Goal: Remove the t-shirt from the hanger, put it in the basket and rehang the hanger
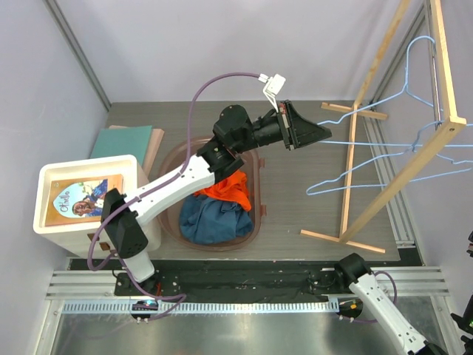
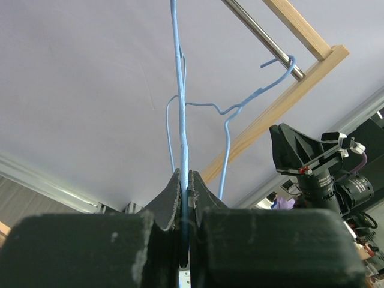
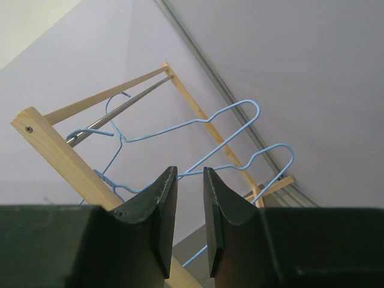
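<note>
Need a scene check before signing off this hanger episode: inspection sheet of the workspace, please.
Surface: grey wood-grain tabletop, carrying rack, basket and box.
Job's things: blue wire hanger bare, no t-shirt on it; wooden clothes rack standing; orange garment and blue garment in the brown oval basket.
Clutter: white box with an illustrated book on top; teal flat board behind it.
Grippers: left gripper fingers shut on the hanger wire; right gripper fingers apart, holding nothing.
Cables: purple cable loops above the left arm.
Surroundings: pale walls; aluminium rails at the near edge.
</note>
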Controlling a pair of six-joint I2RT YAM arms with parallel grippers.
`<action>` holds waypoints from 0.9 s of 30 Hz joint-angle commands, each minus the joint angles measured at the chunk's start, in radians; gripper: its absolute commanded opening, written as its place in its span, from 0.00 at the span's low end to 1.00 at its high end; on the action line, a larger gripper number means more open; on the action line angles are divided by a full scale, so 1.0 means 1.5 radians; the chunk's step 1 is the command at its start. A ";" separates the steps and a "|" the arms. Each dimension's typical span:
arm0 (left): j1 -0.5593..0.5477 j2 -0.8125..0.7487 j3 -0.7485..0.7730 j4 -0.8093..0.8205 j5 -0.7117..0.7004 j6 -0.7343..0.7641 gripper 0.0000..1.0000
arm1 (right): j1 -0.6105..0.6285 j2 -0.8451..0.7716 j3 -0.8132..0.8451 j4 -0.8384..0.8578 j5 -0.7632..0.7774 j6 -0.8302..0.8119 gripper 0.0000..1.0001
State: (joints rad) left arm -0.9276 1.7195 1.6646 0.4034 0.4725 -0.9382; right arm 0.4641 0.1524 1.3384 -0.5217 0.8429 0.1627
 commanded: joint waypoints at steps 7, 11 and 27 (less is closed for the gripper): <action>-0.010 -0.003 0.010 0.013 0.027 -0.002 0.00 | 0.006 0.004 0.003 0.004 -0.022 -0.011 0.30; -0.009 0.002 0.009 -0.022 0.044 0.018 0.00 | 0.006 0.007 0.000 0.003 -0.027 -0.008 0.30; -0.009 -0.069 -0.072 -0.131 0.006 0.134 0.39 | 0.007 0.033 -0.001 -0.008 -0.166 -0.015 0.31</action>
State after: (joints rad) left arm -0.9379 1.7058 1.5970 0.2607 0.5274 -0.8188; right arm 0.4686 0.1558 1.3304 -0.5316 0.7399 0.1596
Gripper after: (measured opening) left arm 0.309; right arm 0.302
